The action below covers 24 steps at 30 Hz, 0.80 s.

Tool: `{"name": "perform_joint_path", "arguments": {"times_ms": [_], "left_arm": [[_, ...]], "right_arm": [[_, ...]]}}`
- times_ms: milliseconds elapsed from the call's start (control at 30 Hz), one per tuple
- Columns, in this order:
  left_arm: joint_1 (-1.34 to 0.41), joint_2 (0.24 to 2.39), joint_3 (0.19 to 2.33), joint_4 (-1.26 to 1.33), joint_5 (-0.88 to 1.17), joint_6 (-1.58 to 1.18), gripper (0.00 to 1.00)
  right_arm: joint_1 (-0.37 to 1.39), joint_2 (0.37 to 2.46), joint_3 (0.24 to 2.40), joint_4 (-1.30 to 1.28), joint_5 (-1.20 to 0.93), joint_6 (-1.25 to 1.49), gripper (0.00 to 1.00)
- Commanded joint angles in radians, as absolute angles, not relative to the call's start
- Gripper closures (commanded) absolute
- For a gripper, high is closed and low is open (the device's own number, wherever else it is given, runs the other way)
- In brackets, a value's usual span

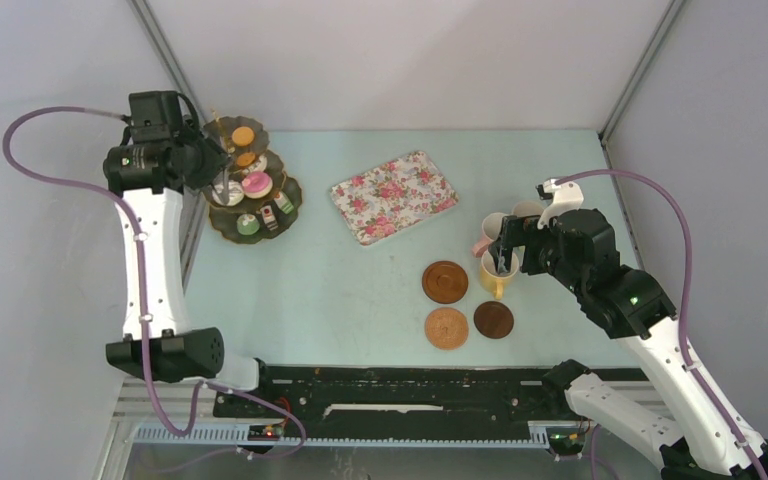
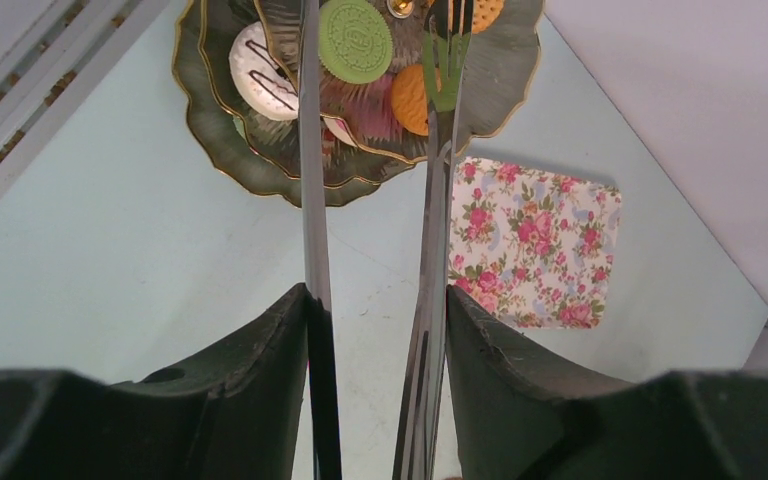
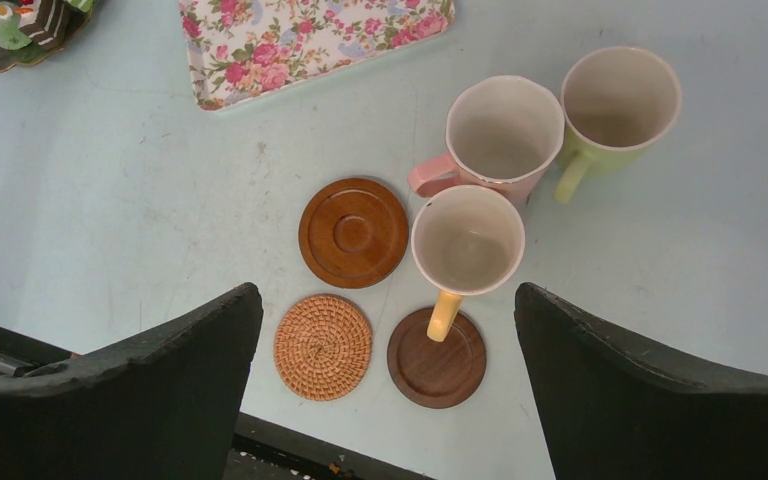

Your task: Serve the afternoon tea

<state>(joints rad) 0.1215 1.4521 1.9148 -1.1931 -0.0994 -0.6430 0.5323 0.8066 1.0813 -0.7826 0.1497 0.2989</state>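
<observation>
The dark scalloped stand [image 1: 253,190] holds small toy cakes at the back left. My left gripper [image 2: 375,300] is part open on the long metal tongs [image 2: 310,200], one finger pressing each arm. The tong tips reach over the stand [image 2: 220,150], either side of a green macaron [image 2: 355,40]; an orange macaron [image 2: 412,100] lies beside it. My right gripper [image 3: 388,300] hangs open and empty above the yellow mug [image 3: 467,245]. The pink mug [image 3: 500,130] and green mug [image 3: 620,95] stand just behind. Three round coasters sit close by: brown [image 3: 352,232], woven [image 3: 322,346], dark [image 3: 436,350].
A flowered rectangular tray [image 1: 394,196] lies on the pale table between the stand and the mugs. The enclosure's walls and frame posts stand close behind the stand and to the right of the mugs. A black rail [image 1: 400,395] runs along the near edge.
</observation>
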Motion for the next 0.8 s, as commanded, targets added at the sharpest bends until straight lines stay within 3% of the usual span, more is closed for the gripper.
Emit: {"name": "perform_joint_path", "arguments": {"times_ms": [0, 267, 367, 467, 533, 667, 767], "left_arm": [[0.131, 1.379, 1.951, -1.218, -0.153, -0.618, 0.48], [0.13, 1.028, 1.687, -1.229, -0.334, -0.724, 0.52], [0.13, 0.862, 1.55, -0.994, -0.323, -0.66, 0.53], [0.068, 0.782, 1.438, -0.616, -0.165, -0.507, 0.53], [-0.045, 0.809, 1.418, -0.503, -0.1, -0.406, 0.52], [-0.298, 1.02, 1.51, -0.519, -0.048, -0.197, 0.5], [-0.343, 1.224, 1.612, -0.571, 0.146, -0.118, 0.52]], "right_arm": [[0.534, 0.801, 1.106, -0.754, 0.143, 0.292, 0.0], [0.568, 0.812, 1.109, -0.751, 0.142, 0.29, 0.0], [0.572, 0.819, 1.11, -0.757, 0.135, 0.301, 0.0], [0.571, 0.82, 1.115, -0.762, 0.144, 0.304, 0.0], [0.567, 0.824, 1.121, -0.766, 0.154, 0.304, 0.0], [0.526, 0.82, 1.131, -0.77, 0.153, 0.319, 0.0], [0.491, 0.808, 1.136, -0.784, 0.147, 0.335, 0.0]]}}
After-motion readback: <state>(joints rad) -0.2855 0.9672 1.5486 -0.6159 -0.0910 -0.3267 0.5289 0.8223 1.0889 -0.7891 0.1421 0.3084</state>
